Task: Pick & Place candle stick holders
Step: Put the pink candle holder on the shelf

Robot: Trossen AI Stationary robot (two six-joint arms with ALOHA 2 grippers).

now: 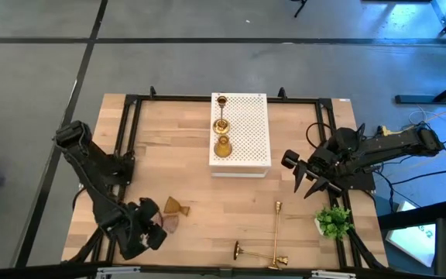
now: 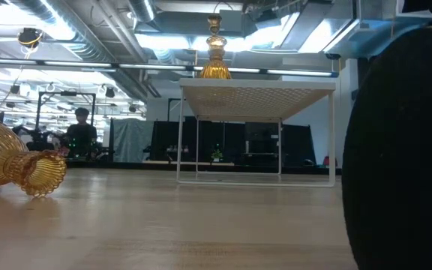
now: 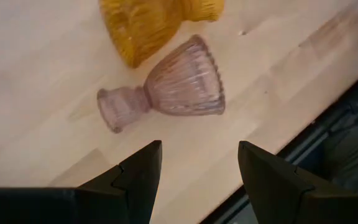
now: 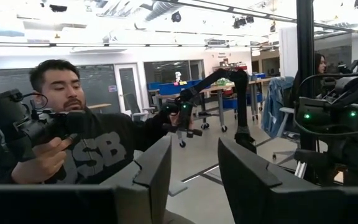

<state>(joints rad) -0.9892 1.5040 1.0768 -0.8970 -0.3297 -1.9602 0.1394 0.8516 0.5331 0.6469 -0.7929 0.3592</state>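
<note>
Left gripper (image 3: 197,171), fingers spread and empty, hovers over a pink glass holder (image 3: 169,87) lying on its side beside an amber one (image 1: 176,207) at the table's near-left. Two brass candlesticks (image 1: 276,232) lie near-centre, unplaced. Farther off, two holders (image 1: 221,124) already stand on the white box (image 1: 250,132); the right gripper (image 1: 307,182) waits open at the right.

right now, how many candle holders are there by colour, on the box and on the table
brass candlesticks: 3 (one upright on the white box, two lying on the table)
amber glass holders: 2 (one on the box, one on its side on the table)
pinkish glass holder: 1, lying on the table
total: 6
</note>
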